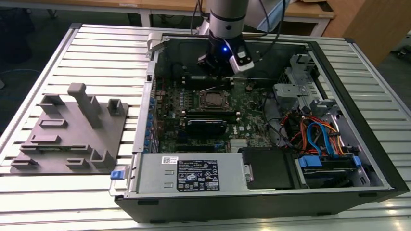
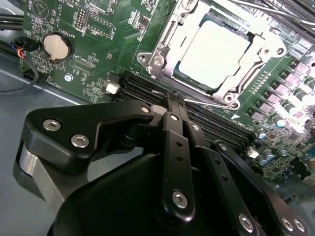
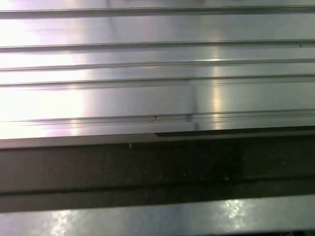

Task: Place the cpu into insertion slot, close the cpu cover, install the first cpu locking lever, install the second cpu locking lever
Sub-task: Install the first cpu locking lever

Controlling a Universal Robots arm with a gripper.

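Observation:
In the exterior view my gripper (image 1: 222, 71) hangs inside the open computer case, just behind the insertion slot (image 1: 212, 99) on the green board. In the second wrist view its black fingers (image 2: 173, 123) meet at their tips, shut on nothing, above the long memory slots (image 2: 147, 91) beside the socket. The cpu (image 2: 216, 49) lies in the insertion slot, its pale silvery top showing through the window of the cpu cover (image 2: 165, 46). The cover lies flat over the chip. A thin lever rod (image 2: 209, 103) runs along the socket's edge nearest the fingers.
A grey fixture plate (image 1: 70, 134) with upright posts lies on the slatted table at the exterior view's left. A power supply (image 1: 186, 173) fills the case's near side, with blue and orange cables (image 1: 321, 134) at the right. A coin battery (image 2: 56, 45) sits on the board.

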